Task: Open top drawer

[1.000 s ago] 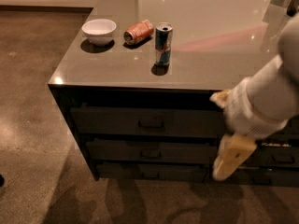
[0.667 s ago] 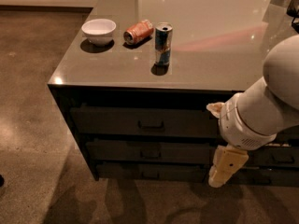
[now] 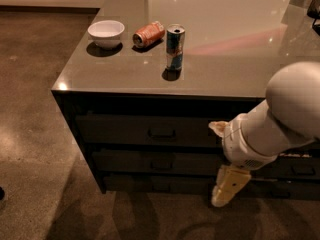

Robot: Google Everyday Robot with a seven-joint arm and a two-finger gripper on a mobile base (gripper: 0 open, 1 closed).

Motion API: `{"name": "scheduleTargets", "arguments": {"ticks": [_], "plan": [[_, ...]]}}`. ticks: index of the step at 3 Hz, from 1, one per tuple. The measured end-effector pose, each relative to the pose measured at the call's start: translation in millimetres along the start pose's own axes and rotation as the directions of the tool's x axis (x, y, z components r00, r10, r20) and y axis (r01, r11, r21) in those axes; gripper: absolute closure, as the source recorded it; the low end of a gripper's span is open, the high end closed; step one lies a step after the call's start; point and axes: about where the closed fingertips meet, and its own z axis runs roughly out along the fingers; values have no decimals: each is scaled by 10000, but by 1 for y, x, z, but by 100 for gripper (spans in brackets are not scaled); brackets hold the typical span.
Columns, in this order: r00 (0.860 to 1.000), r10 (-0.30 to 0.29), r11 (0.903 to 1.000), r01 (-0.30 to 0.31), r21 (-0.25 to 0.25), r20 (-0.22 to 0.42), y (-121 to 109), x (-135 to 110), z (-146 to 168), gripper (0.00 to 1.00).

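The gripper (image 3: 227, 186) hangs low before the lower drawers, pointing downward; its jaws are wide open, and it grasps nothing. Up and left, well apart, the top drawer (image 3: 120, 130) sits shut under the tabletop (image 3: 235, 59), its handle (image 3: 161, 132) untouched. Reaching, gripping and pulling are all left.

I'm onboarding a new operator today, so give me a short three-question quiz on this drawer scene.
1. True or false: the top drawer is pulled out.
2. The orange can on the counter is: A) upright B) on its side C) hanging off the edge.
3. Fill in: the gripper hangs ___ than the drawer handle, rightward in view.
Key: 1 false; 2 B; 3 lower.
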Motion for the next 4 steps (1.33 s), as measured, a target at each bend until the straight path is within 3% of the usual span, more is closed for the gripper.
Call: {"name": "scheduleTargets", "arguments": {"ticks": [1,2,3,4], "plan": [[9930,-177,9996,147,258,1164,-10,-4,54,0],[9768,-215,9962,29,870,2130,-46,-10,97,0],[9634,-233,9925,-98,1219,2670,-89,-16,128,0],[9634,-313,9895,-76,1440,2662,-130,-22,149,0]]}}
